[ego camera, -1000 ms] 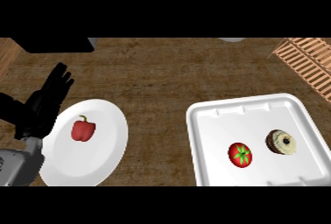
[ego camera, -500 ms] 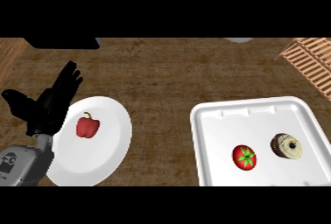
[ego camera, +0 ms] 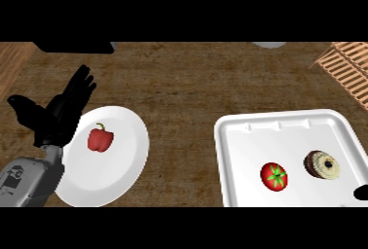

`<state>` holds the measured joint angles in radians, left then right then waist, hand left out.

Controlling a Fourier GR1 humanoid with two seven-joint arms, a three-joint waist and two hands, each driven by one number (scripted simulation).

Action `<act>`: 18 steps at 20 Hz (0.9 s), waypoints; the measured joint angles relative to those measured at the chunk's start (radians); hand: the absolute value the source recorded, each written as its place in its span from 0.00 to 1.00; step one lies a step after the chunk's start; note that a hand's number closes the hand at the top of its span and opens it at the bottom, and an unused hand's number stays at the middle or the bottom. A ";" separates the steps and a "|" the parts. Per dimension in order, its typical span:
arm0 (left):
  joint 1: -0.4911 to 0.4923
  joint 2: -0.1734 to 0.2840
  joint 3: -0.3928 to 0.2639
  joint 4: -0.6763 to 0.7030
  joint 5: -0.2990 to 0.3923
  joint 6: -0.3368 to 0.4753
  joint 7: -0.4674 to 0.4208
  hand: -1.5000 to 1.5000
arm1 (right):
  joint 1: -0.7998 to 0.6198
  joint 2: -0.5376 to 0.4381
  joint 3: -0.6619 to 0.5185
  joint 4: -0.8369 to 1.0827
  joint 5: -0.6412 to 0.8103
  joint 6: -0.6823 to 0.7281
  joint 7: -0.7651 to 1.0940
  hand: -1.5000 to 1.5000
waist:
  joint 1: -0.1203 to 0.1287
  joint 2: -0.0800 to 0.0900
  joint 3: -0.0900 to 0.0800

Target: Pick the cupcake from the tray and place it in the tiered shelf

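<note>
At frame left my left hand (ego camera: 61, 109) rests open beside the plate (ego camera: 122, 168) with the red pepper (ego camera: 100, 138) — fingers straight, holding nothing. I judge nothing done yet: the cupcake (ego camera: 322, 165) sits on the tray (ego camera: 287, 124) at lower right (beside a tomato (ego camera: 274, 175)); the shelf (ego camera: 348, 68) waits upper right — my right hand's state I cannot tell.
</note>
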<state>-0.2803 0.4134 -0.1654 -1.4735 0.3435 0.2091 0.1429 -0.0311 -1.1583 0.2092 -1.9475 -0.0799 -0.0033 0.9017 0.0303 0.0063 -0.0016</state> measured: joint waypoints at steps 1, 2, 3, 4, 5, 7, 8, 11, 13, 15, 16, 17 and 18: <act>-0.003 -0.002 0.003 0.012 -0.001 -0.007 -0.005 0.50 | -0.028 0.009 0.029 0.001 0.018 0.013 0.037 0.00 | 0.001 0.001 0.000; -0.007 0.000 0.008 0.013 0.001 -0.010 0.001 0.50 | -0.054 0.021 0.059 -0.003 0.034 0.023 0.077 0.00 | 0.002 0.001 0.000; -0.007 0.004 0.017 0.022 0.003 -0.022 -0.003 0.50 | -0.074 0.036 0.086 0.003 0.056 0.032 0.101 0.00 | 0.001 0.000 0.000; -0.009 0.001 0.022 0.031 0.002 -0.025 -0.004 0.50 | -0.087 0.048 0.102 0.004 0.072 0.043 0.118 0.00 | -0.003 0.000 0.000; -0.003 0.007 0.031 0.021 0.004 -0.028 0.003 0.50 | -0.106 0.062 0.118 0.017 0.084 0.055 0.128 0.00 | -0.004 -0.001 0.000; 0.006 0.006 0.041 0.022 0.000 -0.036 0.002 0.50 | -0.123 0.083 0.134 0.035 0.110 0.073 0.136 0.00 | -0.010 -0.003 0.001; 0.007 -0.001 0.042 0.020 -0.005 -0.031 0.004 0.50 | -0.119 0.092 0.147 0.018 0.124 0.076 0.148 0.00 | -0.014 -0.004 0.001; 0.019 -0.009 0.046 0.000 -0.016 -0.029 0.018 0.50 | -0.139 0.126 0.171 0.044 0.157 0.099 0.158 0.00 | -0.018 -0.005 0.001; 0.022 -0.007 0.058 -0.003 -0.022 -0.037 0.020 0.50 | -0.153 0.153 0.183 0.071 0.179 0.114 0.159 0.00 | -0.019 -0.005 0.001; 0.011 -0.015 0.064 0.000 -0.028 -0.038 0.030 0.50 | -0.161 0.185 0.195 0.085 0.201 0.124 0.162 0.00 | -0.022 -0.005 0.001; 0.009 -0.015 0.071 0.008 -0.028 -0.045 0.031 0.50 | -0.169 0.191 0.187 0.100 0.201 0.134 0.160 0.00 | -0.023 -0.005 0.001; 0.008 -0.020 0.075 0.015 -0.032 -0.050 0.024 0.50 | -0.151 0.199 0.189 0.093 0.216 0.135 0.157 0.00 | -0.026 -0.006 0.001; 0.009 -0.020 0.081 0.016 -0.033 -0.057 0.026 0.50 | -0.147 0.211 0.191 0.098 0.229 0.139 0.158 0.00 | -0.027 -0.006 0.001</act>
<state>-0.2708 0.3934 -0.0846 -1.4575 0.3108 0.1519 0.1686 -0.1782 -0.9474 0.4007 -1.8499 0.1494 0.1353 1.0593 0.0034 0.0004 -0.0005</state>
